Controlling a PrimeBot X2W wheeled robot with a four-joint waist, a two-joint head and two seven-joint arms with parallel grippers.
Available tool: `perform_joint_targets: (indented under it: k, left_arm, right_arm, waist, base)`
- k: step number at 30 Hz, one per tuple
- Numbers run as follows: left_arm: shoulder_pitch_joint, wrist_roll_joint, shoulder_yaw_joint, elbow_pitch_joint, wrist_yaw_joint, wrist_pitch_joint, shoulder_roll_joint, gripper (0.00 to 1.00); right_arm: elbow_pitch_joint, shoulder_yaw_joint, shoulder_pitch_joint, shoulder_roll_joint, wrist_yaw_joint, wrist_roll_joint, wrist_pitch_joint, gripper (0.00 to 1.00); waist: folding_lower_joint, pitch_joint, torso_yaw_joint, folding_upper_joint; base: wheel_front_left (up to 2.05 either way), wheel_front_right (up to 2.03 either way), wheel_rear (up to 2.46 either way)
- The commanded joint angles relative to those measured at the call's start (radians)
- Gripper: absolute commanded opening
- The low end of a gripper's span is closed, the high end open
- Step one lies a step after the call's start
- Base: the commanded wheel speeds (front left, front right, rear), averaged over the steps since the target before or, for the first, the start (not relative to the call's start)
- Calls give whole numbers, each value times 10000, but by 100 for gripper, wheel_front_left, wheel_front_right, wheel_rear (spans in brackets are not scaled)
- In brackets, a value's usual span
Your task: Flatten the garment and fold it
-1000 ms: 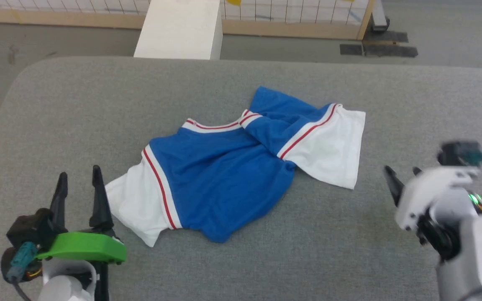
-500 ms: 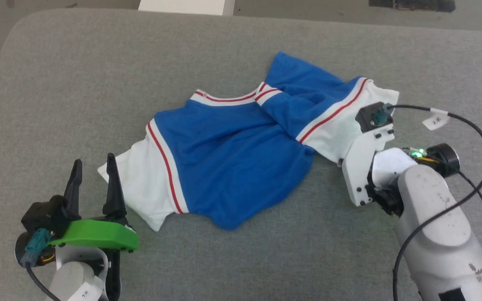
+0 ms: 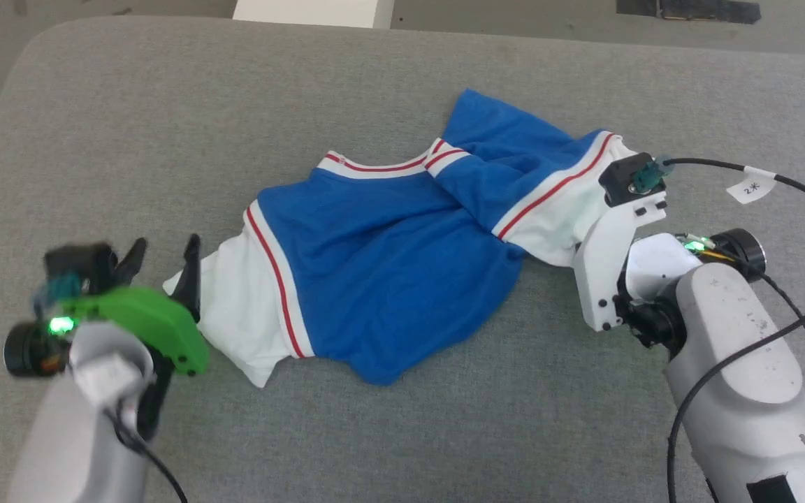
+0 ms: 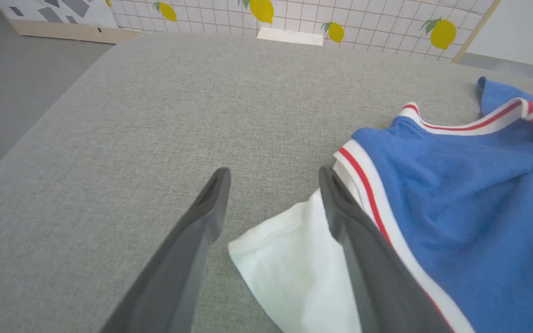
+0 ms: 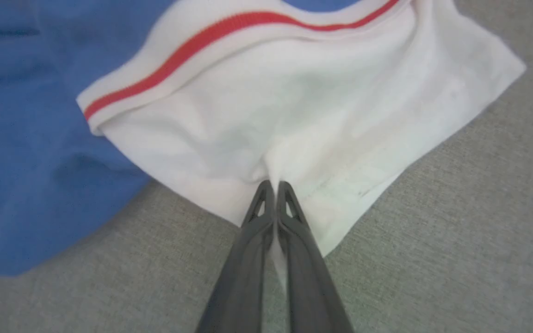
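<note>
The garment (image 3: pixel 374 265) lies crumpled on the grey padded table (image 3: pixel 165 105), blue body in the middle and a white sleeve at each end. My right gripper (image 5: pixel 273 185) is shut on the hem of the right white sleeve (image 5: pixel 317 106), with cloth bunched between its tips. In the head view the white right wrist housing (image 3: pixel 612 265) covers those fingers. My left gripper (image 3: pixel 166 244) is open at the corner of the left white sleeve (image 3: pixel 235 314). In the left wrist view its right finger (image 4: pixel 340 217) overlaps that sleeve (image 4: pixel 294 268), while the left finger is over bare table.
A white block (image 3: pixel 312 8) stands past the table's far edge. A black cable (image 3: pixel 794 209) loops from my right wrist over the table. A lemon-patterned tiled panel (image 4: pixel 294 14) stands behind the table. Grey surface spreads in front of and left of the garment.
The right gripper has gone from open to shut on the right sleeve's hem. The left arm has moved forward and tipped over, bringing its open fingers to the left sleeve's corner.
</note>
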Motion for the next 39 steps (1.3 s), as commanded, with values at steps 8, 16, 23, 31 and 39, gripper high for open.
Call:
perform_joint_targets:
  k: [8,16,23,31,39]
  left_arm:
    - [-1862,-523,-811,1247,-168,6095,911,100]
    - [-1550,-1429,-858,1637,-370,7201,515,0]
    - [-1870,-2122,86,805,-419,5387,174,0]
    - [-3663,-2007,619,101,-547,2894,26,0]
    - [-5978,-1310,385,249,-540,1840,263,0]
  right_arm:
    - [-971,514,121,-40,-11,332,271,0]
    - [-1279,433,139,-171,-11,387,210,0]
    - [-1636,-561,4,-145,-11,1199,-375,0]
    - [-2364,-2303,-1111,-17,-11,3442,-299,0]
    - [-3036,-3596,-2881,133,-11,4244,383,0]
  waist:
    - [0,535,-414,-1]
    - [0,689,-532,-1]
    - [0,221,-439,-1]
    - [0,-1082,-469,-1]
    - [0,-2017,-723,-1]
  base:
    - [0,0,0]
    - [0,0,0]
    - [0,0,0]
    - [0,0,0]
    - [0,0,0]
